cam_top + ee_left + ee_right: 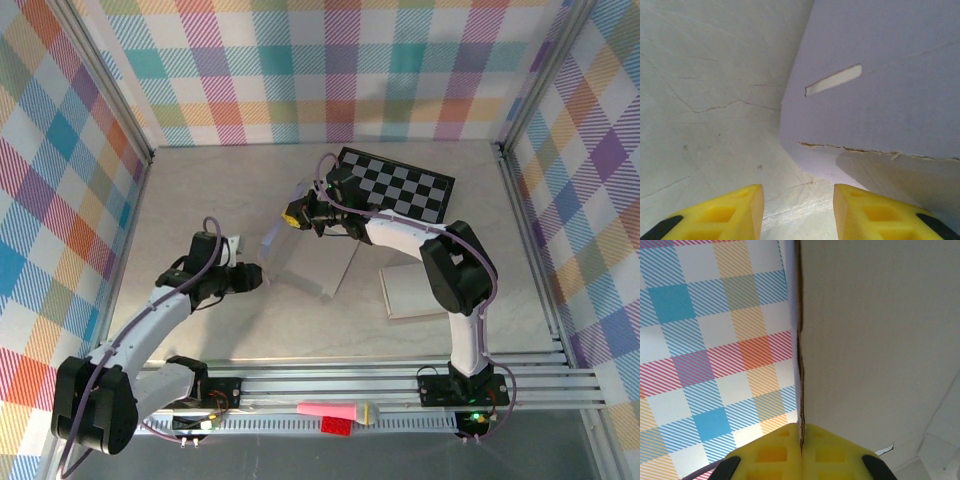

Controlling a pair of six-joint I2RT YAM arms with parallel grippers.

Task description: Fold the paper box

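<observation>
Right, nearest me, on the rail along the near edge of the table (200, 190), lie a pink object (330, 409) and a red block (337, 427); neither belongs to this job.

Further in, left of the table's middle, my left claw (252, 278) stands open. Nothing is between its yellow fingers (735, 212), and it sits just beside the left flank of the paper box (312, 262). The box is about mid-table and half raised. One pale panel rises in front of my left claw, with a narrow slot (833, 80) cut in it and a frayed crease (865, 150) running below.

Beyond that, my right claw (297, 214) is closed on the top edge of the upright panel, pinching the card between its fingertips. A flat cream sheet (415, 290) lies toward the right edge, apart from the box. A chequerboard (398, 186) rests by the far edge.

As I judge it, the step in hand is bringing up the side wall. To do it well, my right claw should hold its panel upright and steady as an anchor. My left should meet the card squarely and bend it along the scored crease, not across it. The crease looks ragged, so I would push rather than tug, and avoid crushing the slot, which probably takes a tab.
</observation>
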